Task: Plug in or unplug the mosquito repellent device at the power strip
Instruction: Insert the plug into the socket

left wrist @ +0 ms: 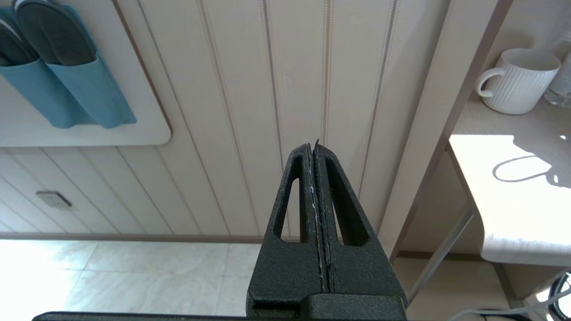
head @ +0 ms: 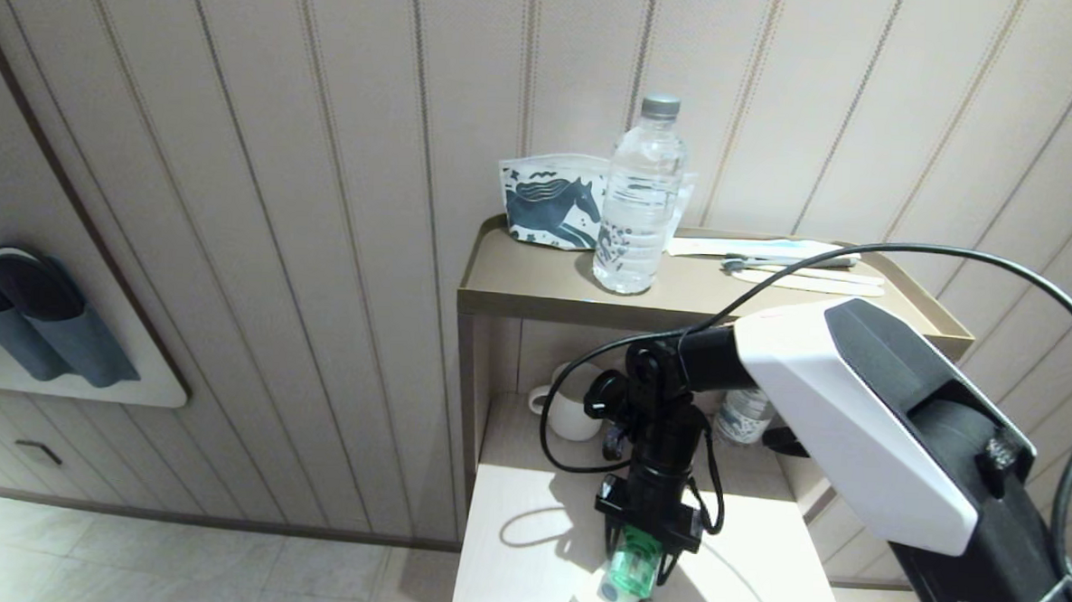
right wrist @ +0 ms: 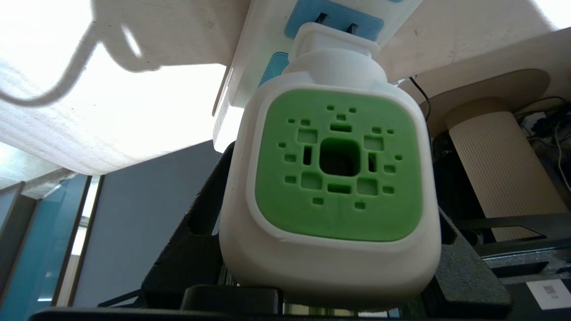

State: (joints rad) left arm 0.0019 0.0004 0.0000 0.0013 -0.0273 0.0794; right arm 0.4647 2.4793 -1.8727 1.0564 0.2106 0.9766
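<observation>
Water bottle (head: 638, 197), horse-print pouch (head: 554, 202), white mug (left wrist: 517, 80), blue slippers (left wrist: 49, 62)

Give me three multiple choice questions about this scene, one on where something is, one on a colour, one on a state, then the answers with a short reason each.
1. Where does the clear water bottle stand?
A. on the top shelf
B. on the floor
C. inside the mug

2. What colour is the vented face of the repellent device?
A. blue
B. green
C. red

3. How do the jaws of the left gripper stand?
A. wide open
B. closed on a cup
C. shut with nothing between them

Answers:
1 A, the head view shows it on the shelf beside a horse-print pouch.
2 B, the right wrist view shows a green panel in a white body.
3 C, the left wrist view shows the fingers pressed together.
</observation>
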